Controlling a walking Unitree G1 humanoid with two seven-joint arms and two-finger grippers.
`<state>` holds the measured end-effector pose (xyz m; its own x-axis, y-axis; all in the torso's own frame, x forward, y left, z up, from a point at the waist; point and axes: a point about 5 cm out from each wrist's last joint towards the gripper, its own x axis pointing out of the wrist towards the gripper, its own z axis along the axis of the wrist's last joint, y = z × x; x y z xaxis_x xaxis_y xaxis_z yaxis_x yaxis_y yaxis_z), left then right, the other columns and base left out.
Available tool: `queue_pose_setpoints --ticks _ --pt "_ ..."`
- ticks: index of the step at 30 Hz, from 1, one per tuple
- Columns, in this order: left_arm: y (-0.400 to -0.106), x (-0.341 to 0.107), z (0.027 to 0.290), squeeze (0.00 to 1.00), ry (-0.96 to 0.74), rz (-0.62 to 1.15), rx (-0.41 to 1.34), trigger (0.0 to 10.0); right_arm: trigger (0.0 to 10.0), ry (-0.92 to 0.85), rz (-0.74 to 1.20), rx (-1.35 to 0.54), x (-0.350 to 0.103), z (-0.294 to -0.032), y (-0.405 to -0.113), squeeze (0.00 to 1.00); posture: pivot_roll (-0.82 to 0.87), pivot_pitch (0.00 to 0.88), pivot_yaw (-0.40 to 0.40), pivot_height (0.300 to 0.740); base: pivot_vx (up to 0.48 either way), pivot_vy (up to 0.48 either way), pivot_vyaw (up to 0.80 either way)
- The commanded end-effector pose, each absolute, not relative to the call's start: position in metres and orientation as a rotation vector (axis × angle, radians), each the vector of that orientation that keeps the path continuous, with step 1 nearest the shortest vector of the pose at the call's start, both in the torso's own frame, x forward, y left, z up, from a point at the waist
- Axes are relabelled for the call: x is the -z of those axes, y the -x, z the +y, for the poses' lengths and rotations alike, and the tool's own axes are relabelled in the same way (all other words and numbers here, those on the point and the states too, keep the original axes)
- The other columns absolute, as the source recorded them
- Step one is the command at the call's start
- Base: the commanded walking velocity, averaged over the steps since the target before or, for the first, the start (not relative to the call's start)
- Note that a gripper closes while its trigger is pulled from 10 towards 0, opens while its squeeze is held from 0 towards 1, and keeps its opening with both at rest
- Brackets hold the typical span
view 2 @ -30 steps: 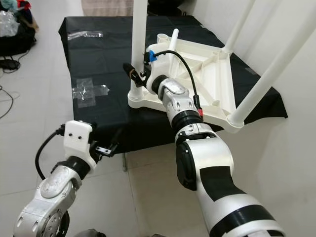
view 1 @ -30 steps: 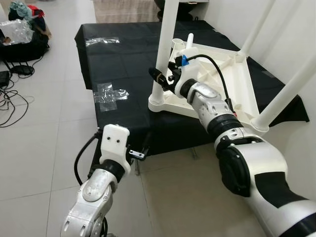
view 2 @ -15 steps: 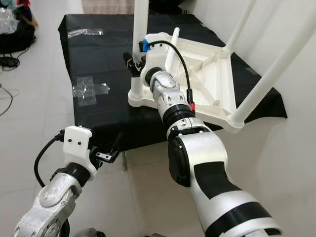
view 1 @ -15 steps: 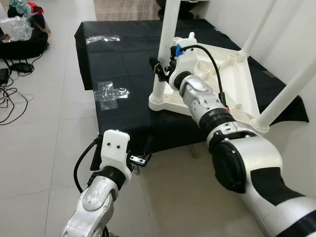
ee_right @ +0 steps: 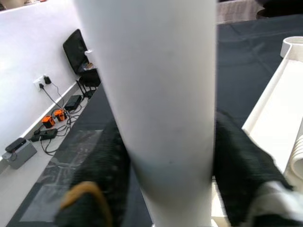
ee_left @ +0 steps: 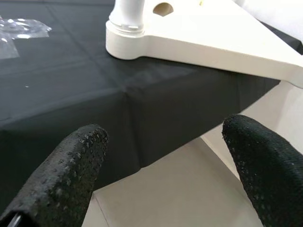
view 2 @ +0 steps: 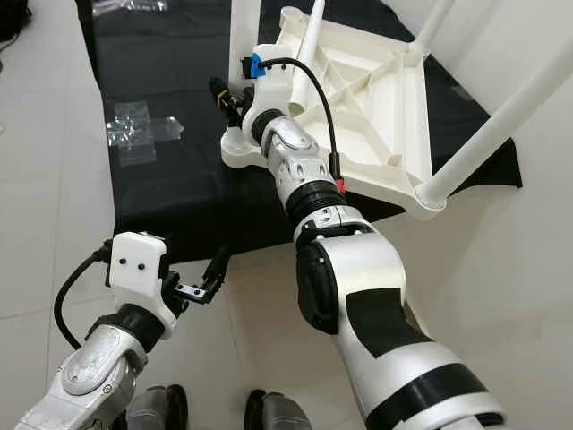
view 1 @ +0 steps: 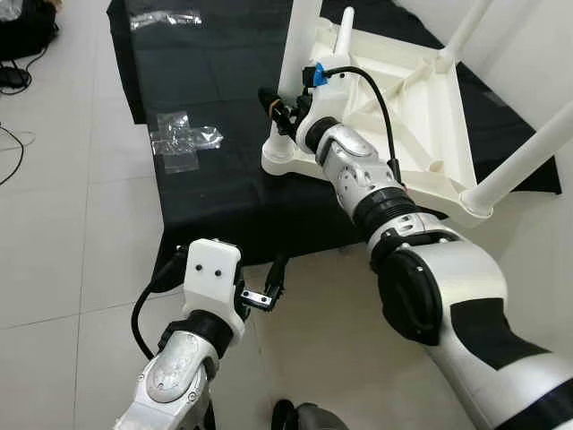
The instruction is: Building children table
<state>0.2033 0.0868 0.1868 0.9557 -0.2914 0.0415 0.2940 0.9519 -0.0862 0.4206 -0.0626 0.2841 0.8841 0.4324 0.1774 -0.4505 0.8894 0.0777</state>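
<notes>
My left gripper (view 1: 273, 285) hovers low before the black cloth (view 1: 206, 193), fingers wide, holding nothing. Farther on, my right arm reaches out, its gripper (view 1: 276, 109) clamping the white leg (ee_right: 161, 109) of the upturned children's table (view 1: 421, 116).

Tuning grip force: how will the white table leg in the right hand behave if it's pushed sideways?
The leg looks like smooth plastic tube, so the right hand may slip round it. It seems rigid. The upturned table top lies flat on the black cloth, so it would probably slide rather than tip.
</notes>
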Motion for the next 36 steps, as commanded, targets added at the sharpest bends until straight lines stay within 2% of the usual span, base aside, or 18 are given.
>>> queue_pose_setpoints --ticks 1,5,10,15,23,26,28,29,31,32,36 --pt "-0.203 -0.185 0.085 0.00 0.086 -0.016 0.299 10.0 0.0 -0.144 -0.160 -0.464 -0.283 -0.066 -0.421 0.00 0.08 0.232 -0.170 0.740 0.000 0.000 0.00" --pt "-0.204 -0.185 0.085 0.00 0.091 -0.016 0.295 10.0 0.0 -0.145 -0.160 -0.456 -0.281 -0.069 -0.421 0.00 0.07 0.228 -0.169 0.740 0.000 0.000 0.00" --pt "-0.215 -0.184 0.088 0.00 0.073 -0.025 0.289 10.0 0.0 -0.136 -0.136 -0.475 -0.266 -0.078 -0.420 0.00 0.07 0.175 -0.157 0.740 0.000 0.000 0.00" --pt "-0.228 -0.185 0.092 0.00 0.050 -0.048 0.290 10.0 0.0 -0.098 -0.102 -0.583 -0.246 -0.093 -0.416 0.00 0.07 0.117 -0.134 0.740 0.000 0.000 0.00" --pt "-0.236 -0.182 0.095 0.00 0.032 -0.052 0.296 10.0 0.0 -0.054 -0.109 -0.748 -0.234 -0.111 -0.407 0.00 0.06 0.087 -0.120 0.740 0.000 0.000 0.00" --pt "-0.238 -0.181 0.096 0.00 0.029 -0.052 0.294 10.0 0.0 -0.023 -0.089 -0.799 -0.228 -0.129 -0.403 0.00 0.06 0.073 -0.116 0.740 0.000 0.000 0.00" --pt "-0.238 -0.181 0.096 0.00 0.029 -0.052 0.294 10.0 0.0 -0.023 -0.089 -0.799 -0.228 -0.129 -0.403 0.00 0.06 0.073 -0.116 0.740 0.000 0.000 0.00" --pt "-0.238 -0.181 0.096 0.00 0.028 -0.052 0.295 10.0 0.0 0.005 -0.080 -0.787 -0.227 -0.140 -0.402 0.00 0.06 0.066 -0.114 0.740 0.000 0.000 0.00" --pt "-0.238 -0.181 0.096 0.00 0.028 -0.052 0.295 10.0 0.0 0.005 -0.080 -0.787 -0.227 -0.140 -0.402 0.00 0.06 0.066 -0.114 0.740 0.000 0.000 0.00" --pt "-0.238 -0.180 0.096 0.00 0.028 -0.052 0.297 10.0 0.0 0.016 -0.069 -0.762 -0.226 -0.151 -0.402 0.00 0.06 0.057 -0.112 0.740 0.000 0.000 0.00" --pt "-0.239 -0.178 0.095 0.00 0.026 -0.053 0.300 10.0 0.0 0.010 -0.063 -0.723 -0.223 -0.161 -0.402 0.00 0.06 0.048 -0.109 0.740 0.000 0.000 0.00"
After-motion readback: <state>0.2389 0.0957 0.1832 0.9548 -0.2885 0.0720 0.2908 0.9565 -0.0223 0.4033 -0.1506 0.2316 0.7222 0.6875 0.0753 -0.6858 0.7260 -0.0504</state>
